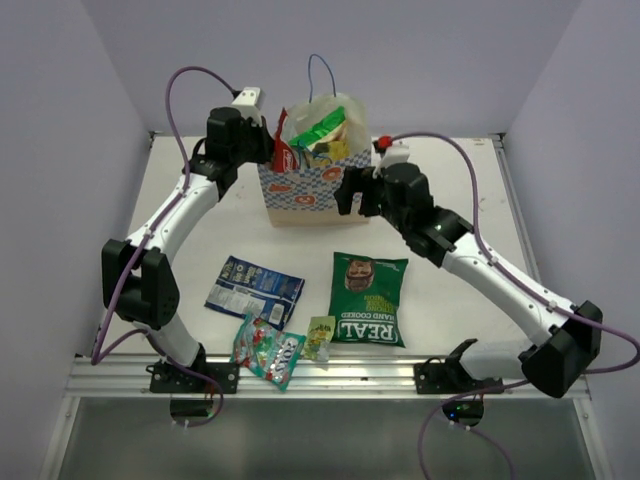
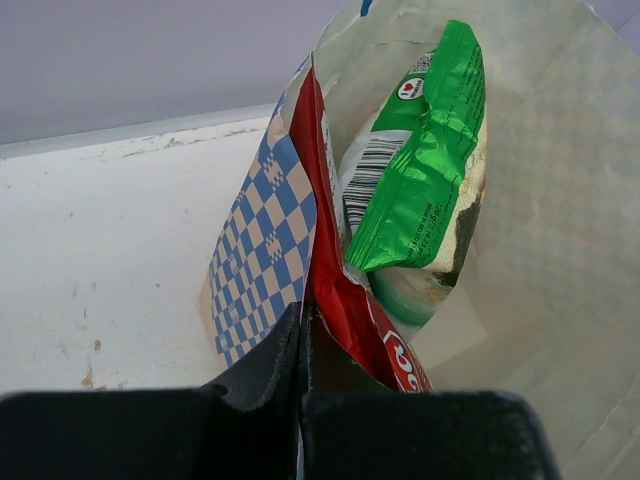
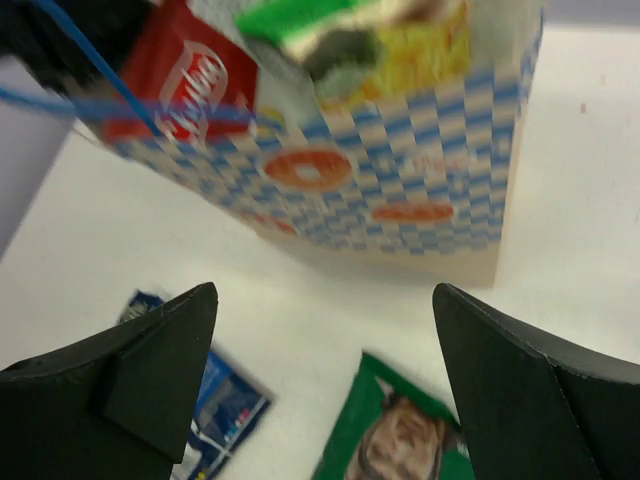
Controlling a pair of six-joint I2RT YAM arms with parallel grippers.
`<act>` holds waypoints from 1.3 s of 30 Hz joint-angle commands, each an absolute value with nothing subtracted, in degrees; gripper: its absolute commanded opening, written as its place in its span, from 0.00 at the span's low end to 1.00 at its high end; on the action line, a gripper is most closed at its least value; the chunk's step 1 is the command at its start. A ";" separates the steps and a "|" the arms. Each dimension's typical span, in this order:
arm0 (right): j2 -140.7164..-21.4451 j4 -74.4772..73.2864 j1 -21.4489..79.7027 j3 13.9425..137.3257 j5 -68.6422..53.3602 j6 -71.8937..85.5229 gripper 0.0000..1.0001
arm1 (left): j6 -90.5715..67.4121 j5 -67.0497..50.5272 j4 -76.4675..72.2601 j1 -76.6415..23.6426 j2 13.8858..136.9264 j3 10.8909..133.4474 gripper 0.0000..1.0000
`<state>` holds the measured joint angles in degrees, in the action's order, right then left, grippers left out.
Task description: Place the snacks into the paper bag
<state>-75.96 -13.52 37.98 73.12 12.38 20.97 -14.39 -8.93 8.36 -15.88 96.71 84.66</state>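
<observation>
My left pincer (image 2: pixel 302 345) clamps the paper bag (image 2: pixel 262 230) rim beside the red packet; right pincer (image 3: pixel 322 310) gapes wide, empty.

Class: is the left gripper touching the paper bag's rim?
Touching. In the left wrist view the left gripper is shut on the paper bag's rim with no gap.

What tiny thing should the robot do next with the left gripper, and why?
Probably keep the left jaws shut. They are shut on the paper bag's rim, and the red packet already sits inside the paper bag beside the green-white chip bag, so releasing should drop it in.
</observation>
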 commanded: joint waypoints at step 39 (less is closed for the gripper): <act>-65.13 -40.43 48.52 72.67 43.83 23.75 0.00 | -15.73 -11.25 6.24 -16.17 94.22 83.14 0.00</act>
<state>-67.96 -37.19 48.62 65.45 34.15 29.36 -14.57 -9.63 7.81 -15.88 95.04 82.98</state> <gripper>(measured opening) 0.023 0.007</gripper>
